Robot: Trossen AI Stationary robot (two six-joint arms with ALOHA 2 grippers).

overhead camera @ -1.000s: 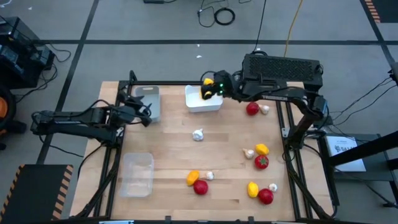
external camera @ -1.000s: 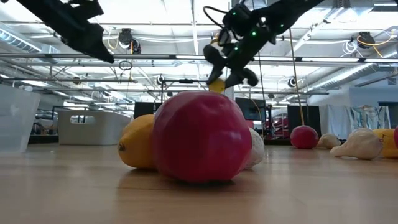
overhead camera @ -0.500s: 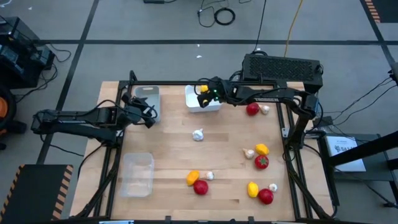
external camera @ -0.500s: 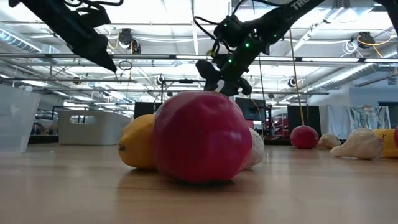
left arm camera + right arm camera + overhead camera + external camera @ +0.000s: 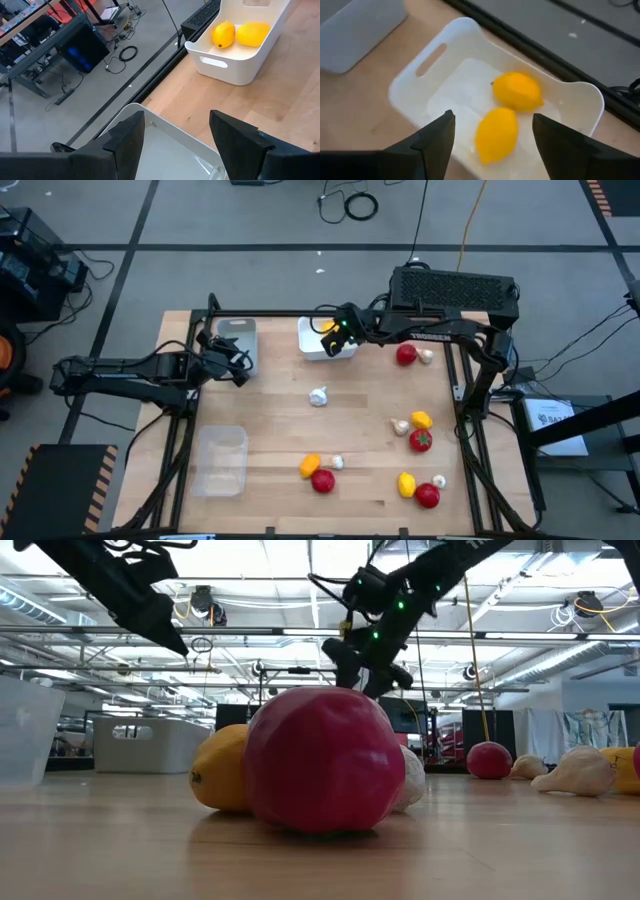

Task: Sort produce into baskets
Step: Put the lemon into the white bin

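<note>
My right gripper (image 5: pixel 334 331) hangs open and empty just above the white basket (image 5: pixel 326 350) at the table's far middle. Two yellow lemons (image 5: pixel 517 91) (image 5: pixel 496 134) lie side by side on the basket's floor below its fingers. My left gripper (image 5: pixel 236 366) is open and empty above the near end of the grey basket (image 5: pixel 236 340) at the far left; its wrist view shows that basket's rim (image 5: pixel 165 125) between the fingers. The clear basket (image 5: pixel 222 460) stands at the near left. Tomatoes, lemons and garlic bulbs lie loose on the table.
A garlic bulb (image 5: pixel 318 396) lies mid-table. A tomato (image 5: pixel 405 356) and garlic (image 5: pixel 426 357) lie at the far right. More lemons (image 5: pixel 421 420), tomatoes (image 5: pixel 420 441) (image 5: pixel 322 481) and garlic lie at the near right. The arms' frame rails run along both sides.
My right gripper has come down a little over the white basket, carrying a lemon. It has let the lemon go, and the lemon now lies in the basket beside the other one. My left arm has sunk slightly.
</note>
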